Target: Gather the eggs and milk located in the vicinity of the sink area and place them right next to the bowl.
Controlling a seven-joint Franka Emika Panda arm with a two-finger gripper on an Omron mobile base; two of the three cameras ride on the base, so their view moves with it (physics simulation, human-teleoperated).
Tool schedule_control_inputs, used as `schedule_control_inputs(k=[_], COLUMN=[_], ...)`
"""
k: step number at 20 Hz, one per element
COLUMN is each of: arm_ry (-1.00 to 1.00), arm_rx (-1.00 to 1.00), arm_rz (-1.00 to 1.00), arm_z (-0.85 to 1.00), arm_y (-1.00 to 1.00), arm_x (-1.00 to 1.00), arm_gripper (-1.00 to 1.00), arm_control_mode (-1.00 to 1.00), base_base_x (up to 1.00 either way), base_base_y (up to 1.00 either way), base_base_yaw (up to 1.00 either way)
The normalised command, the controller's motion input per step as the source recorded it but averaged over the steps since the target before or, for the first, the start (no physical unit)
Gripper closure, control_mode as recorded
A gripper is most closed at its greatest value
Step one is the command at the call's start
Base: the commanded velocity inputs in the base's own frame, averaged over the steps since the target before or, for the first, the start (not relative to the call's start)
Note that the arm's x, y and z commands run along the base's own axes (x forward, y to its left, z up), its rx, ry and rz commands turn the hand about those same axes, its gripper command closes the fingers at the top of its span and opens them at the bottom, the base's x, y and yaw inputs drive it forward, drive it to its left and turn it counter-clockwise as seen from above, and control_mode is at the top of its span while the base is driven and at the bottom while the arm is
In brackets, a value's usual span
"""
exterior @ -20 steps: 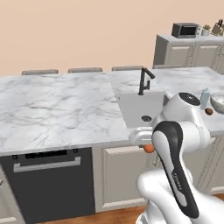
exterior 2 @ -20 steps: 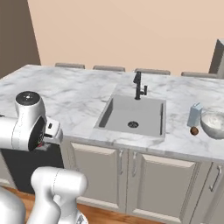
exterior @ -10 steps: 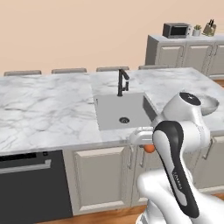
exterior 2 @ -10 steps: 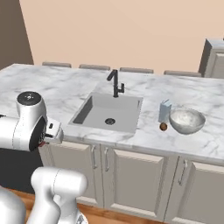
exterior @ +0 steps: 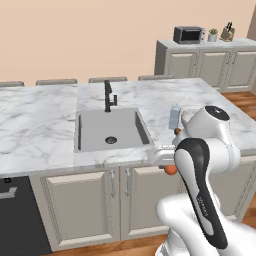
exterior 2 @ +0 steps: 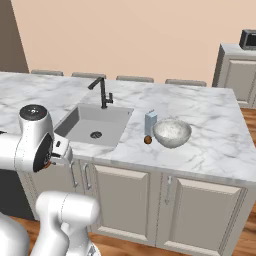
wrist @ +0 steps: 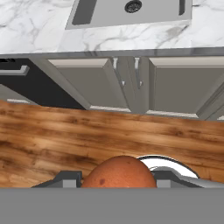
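My gripper (exterior: pixel 169 165) hangs in front of the cabinets, below the counter edge, shut on an orange-brown egg (exterior: pixel 171 170). In the hand view that egg (wrist: pixel 119 171) sits between the two fingertips, over the wooden floor. On the counter right of the sink (exterior 2: pixel 95 125) stands the milk (exterior 2: pixel 150 123), with a brown egg (exterior 2: pixel 148 140) at its foot and the bowl (exterior 2: pixel 172 133) just beside them. From the left base view I see the sink (exterior: pixel 111 130), the milk (exterior: pixel 174 116) and the brown egg (exterior: pixel 177 131); my arm hides part of the bowl there.
A black faucet (exterior: pixel 108 96) rises behind the sink. Grey cabinet doors (wrist: pixel 131 83) run under the counter, with a dark dishwasher (exterior: pixel 15 215) to the left. A microwave (exterior: pixel 189 35) sits on a side counter at the back right. Wooden floor (wrist: pixel 65 135) lies below.
The base has driven to the right, so sink, milk and bowl have slid left in both base views. The arm keeps its pose, still shut on the egg.
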Motion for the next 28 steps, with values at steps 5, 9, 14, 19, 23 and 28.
schedule_control_inputs(k=[5, 9, 14, 19, 23, 28], arm_ry=[0.0, 0.0, 0.0, 0.0, 0.0, 0.0], arm_rx=[0.0, 0.0, 0.0, 0.0, 0.0, 0.0], arm_rz=[0.0, 0.0, 0.0, 0.0, 0.0, 0.0], arm_z=[0.0, 0.0, 0.0, 0.0, 0.0, 0.0], arm_y=[0.0, 0.0, 0.0, 0.0, 0.0, 0.0], arm_x=[0.0, 0.0, 0.0, 0.0, 0.0, 0.0], arm_gripper=[1.0, 1.0, 1.0, 1.0, 1.0, 1.0], arm_control_mode=[1.0, 1.0, 1.0, 1.0, 1.0, 1.0], base_base_x=[0.0, 0.03, 0.28, 0.58, 0.7, 0.61], base_base_y=[-0.67, -0.52, -0.43, -0.34, -0.31, -0.28], base_base_yaw=[0.0, -0.02, -0.04, -0.05, -0.05, -0.05])
